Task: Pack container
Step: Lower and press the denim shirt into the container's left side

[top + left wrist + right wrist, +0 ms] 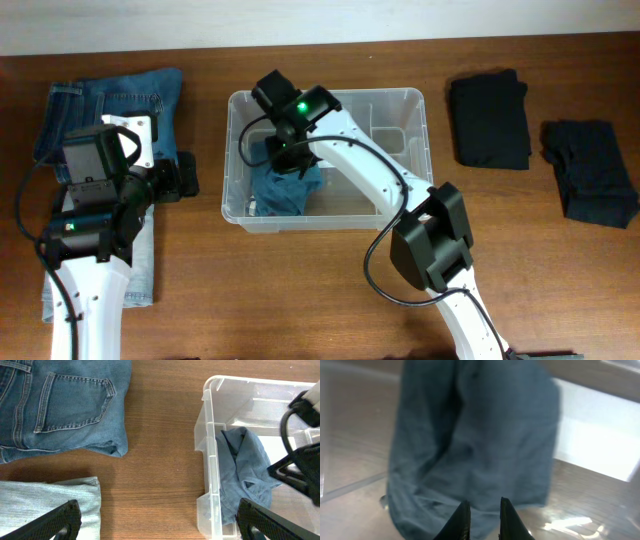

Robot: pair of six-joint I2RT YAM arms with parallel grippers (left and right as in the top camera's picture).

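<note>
The clear container holds a crumpled blue cloth. The right gripper is just over it, fingers nearly together; I cannot tell whether it grips. The left gripper is spread wide outside.

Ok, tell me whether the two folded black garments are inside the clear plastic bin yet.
No, both black garments lie on the table, to the right of the clear bin.
</note>
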